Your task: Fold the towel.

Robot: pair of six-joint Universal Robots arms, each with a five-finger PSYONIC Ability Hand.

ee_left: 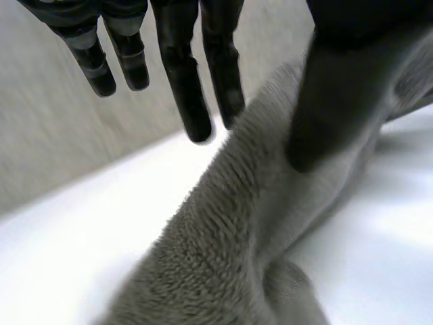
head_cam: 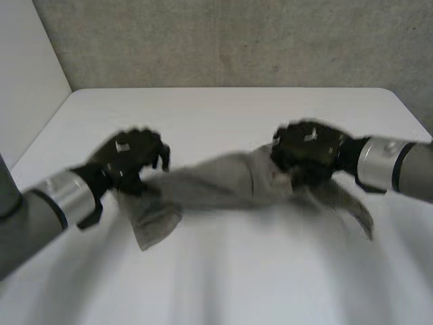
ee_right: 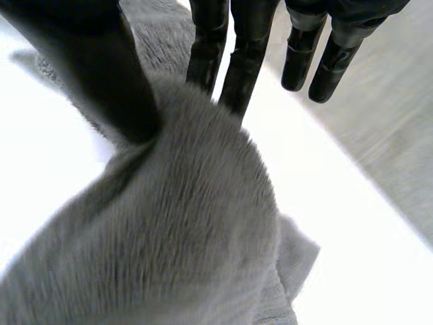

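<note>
A grey towel (head_cam: 216, 183) hangs stretched between my two hands, low over the white table (head_cam: 223, 115). My left hand (head_cam: 128, 159) holds the towel's left end, and a loose corner droops below it. In the left wrist view the thumb (ee_left: 331, 101) presses the towel (ee_left: 257, 223) against two fingers (ee_left: 196, 101) behind its edge. My right hand (head_cam: 308, 149) grips the towel's right end, with a flap trailing toward the table's right side. Seen from the right wrist, the thumb (ee_right: 101, 74) pinches the towel (ee_right: 169, 237) against the fingers (ee_right: 243, 74) behind it.
A grey wall stands behind the table's far edge. Bare white tabletop lies in front of the towel and beyond it.
</note>
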